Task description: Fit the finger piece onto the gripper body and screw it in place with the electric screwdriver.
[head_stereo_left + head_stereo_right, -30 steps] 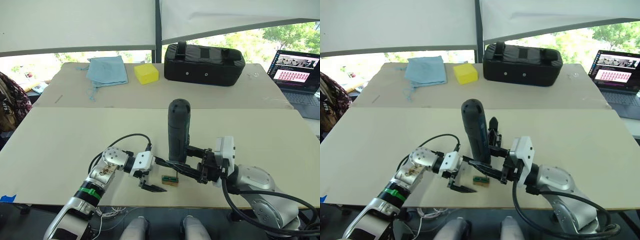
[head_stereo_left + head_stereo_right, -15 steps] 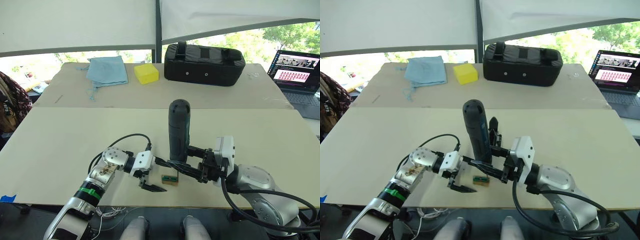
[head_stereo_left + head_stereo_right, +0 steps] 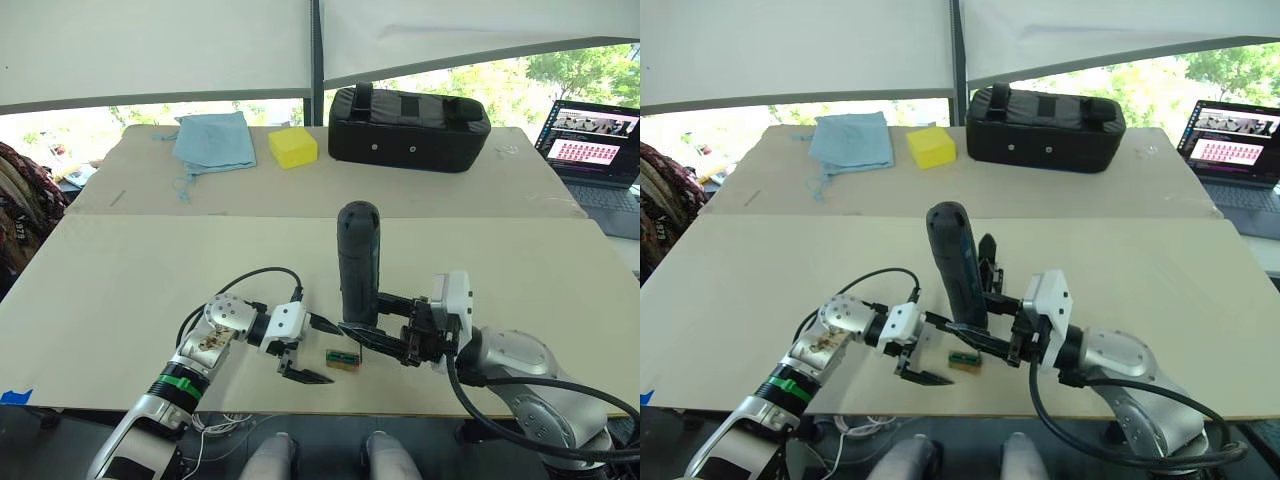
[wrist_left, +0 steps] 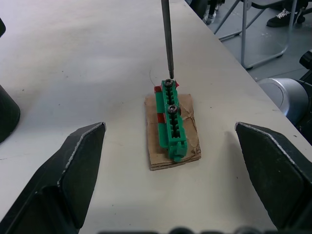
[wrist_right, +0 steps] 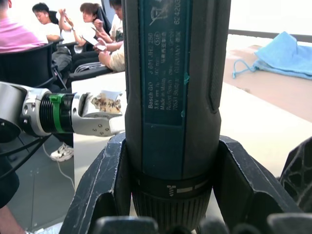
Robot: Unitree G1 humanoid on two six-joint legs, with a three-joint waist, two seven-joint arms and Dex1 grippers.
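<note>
- Right gripper (image 3: 385,335) clamps the electric screwdriver (image 3: 358,260) upright, bit on a screw in the green screw holder (image 4: 172,129) between the spread fingers of the left gripper (image 3: 305,350).
- Risk: a tilted bit slips off, skidding the unrestrained holder.

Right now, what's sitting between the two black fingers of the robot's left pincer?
In the left wrist view, a green screw holder on a cardboard scrap lies between the open left pincer's fingers, untouched. The electric screwdriver's bit rests on its far screw.

right claw (image 3: 372,320) shifted slightly right, electric screwdriver (image 3: 358,262) more upright
</note>
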